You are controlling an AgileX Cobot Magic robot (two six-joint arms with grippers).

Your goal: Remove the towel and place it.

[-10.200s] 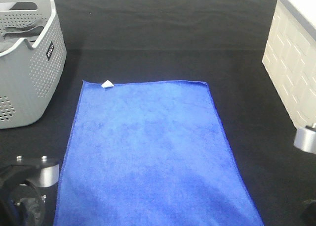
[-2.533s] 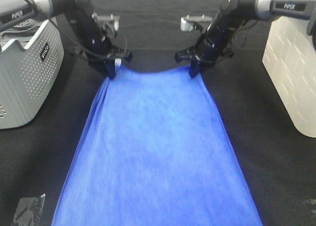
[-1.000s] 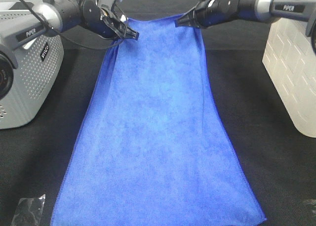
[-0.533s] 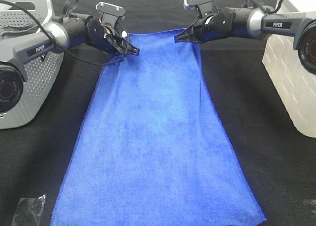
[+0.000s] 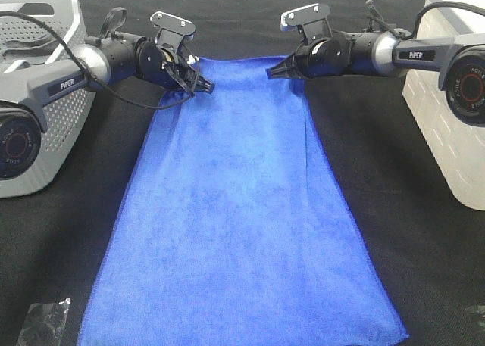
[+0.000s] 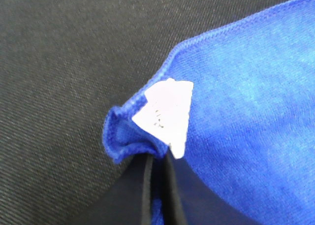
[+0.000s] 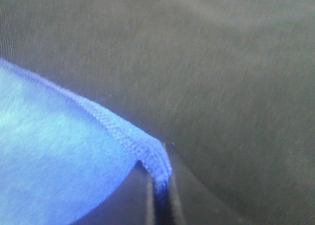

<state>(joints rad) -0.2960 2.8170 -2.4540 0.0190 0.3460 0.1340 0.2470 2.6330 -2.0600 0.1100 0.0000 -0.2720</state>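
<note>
The royal-blue towel (image 5: 242, 210) lies lengthwise on the black table, its far edge raised a little. My left gripper (image 5: 204, 85) is shut on the towel's far left corner, the one with the white tag (image 6: 166, 112). The left wrist view shows the hem pinched between the fingers (image 6: 143, 195). My right gripper (image 5: 273, 73) is shut on the far right corner. The right wrist view shows the stitched hem (image 7: 147, 158) clamped between the fingers (image 7: 174, 200). Both arms reach in from the sides, low over the table.
A grey perforated basket (image 5: 34, 119) stands at the left. A white brick-patterned bin (image 5: 455, 104) stands at the right. A small clear plastic wrapper (image 5: 39, 323) lies at the near left corner. Black cloth (image 5: 424, 247) covers the table.
Both grippers have lowered the towel's far edge towards the table over the last second. The held corners moved slightly nearer. The near end of the towel has stayed put.
</note>
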